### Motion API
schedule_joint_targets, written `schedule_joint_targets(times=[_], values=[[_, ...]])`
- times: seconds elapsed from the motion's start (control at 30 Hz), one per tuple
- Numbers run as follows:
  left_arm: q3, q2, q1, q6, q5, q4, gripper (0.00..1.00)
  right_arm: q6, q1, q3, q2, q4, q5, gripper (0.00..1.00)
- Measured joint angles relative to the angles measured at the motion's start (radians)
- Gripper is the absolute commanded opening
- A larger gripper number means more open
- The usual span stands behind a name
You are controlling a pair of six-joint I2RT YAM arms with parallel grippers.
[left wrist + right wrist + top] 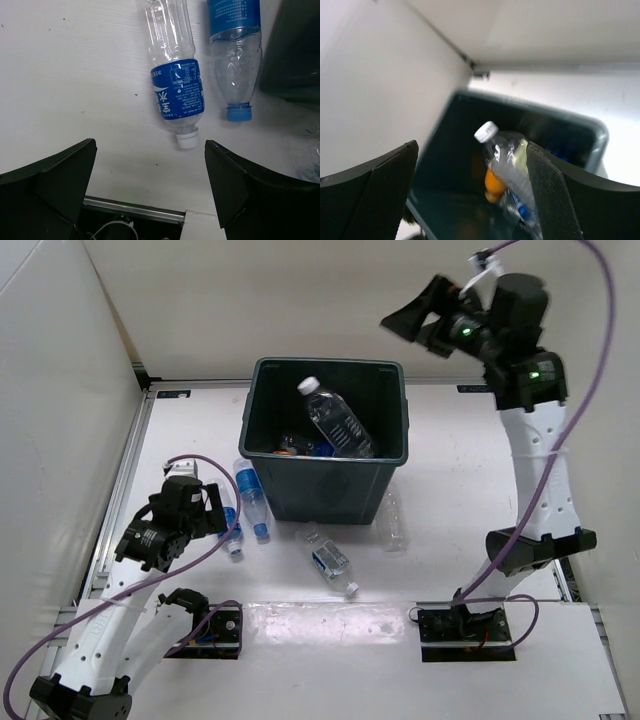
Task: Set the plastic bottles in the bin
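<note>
my left gripper (150,175) hangs wide open and holds nothing, low over the table (65,75). its gap is lined up on a labelled bottle (176,92) lying flat with its white cap toward me; i judge that is my next pick. a blue-capped bottle (235,55) lies just beside it, near the bin (295,50), so a careless close could knock it. my right gripper (472,175) is just as open and empty, raised above the bin. inside the bin a leaning bottle (507,160) rests among others. a small bottle (330,562) and a crumpled bottle (395,520) lie on the table in front of the bin. the right wrist view is blurred, and i cannot identify the orange thing (492,182) beneath the leaning bottle. the left wrist view cuts off both bottles' bases.
</note>
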Motion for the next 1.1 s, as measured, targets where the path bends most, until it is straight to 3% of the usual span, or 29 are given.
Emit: schedule_joint_targets(times=[0.17,0.27,0.47,0.67,0.73,0.9,1.1], values=[[-0.003,0.001,0.0,0.0,0.001,0.0,1.0,0.069,-0.167,0.027,-0.023,0.054,-0.049,0.9],[-0.003,0.001,0.0,0.0,0.001,0.001,1.0,0.091,-0.237,-0.077,-0.093,0.057,-0.021,0.9],[-0.003,0.001,0.0,0.0,0.002,0.002,1.0,0.098,-0.298,-0.519,-0.23,0.008,0.003,0.9],[-0.003,0.001,0.0,0.0,0.002,0.002,1.0,0.105,-0.261,-0.985,-0.179,-0.014,-0.022,0.9],[-0.003,0.001,0.0,0.0,0.002,0.002,1.0,0.106,-0.248,-1.048,-0.155,-0.023,-0.035,0.9],[-0.003,0.0,0.0,0.0,0.002,0.002,1.0,0.089,-0.192,-1.075,-0.068,-0.049,-0.058,0.9],[-0.003,-0.002,0.0,0.0,0.002,0.002,1.0,0.028,-0.132,-0.957,0.169,-0.156,-0.042,0.9]])
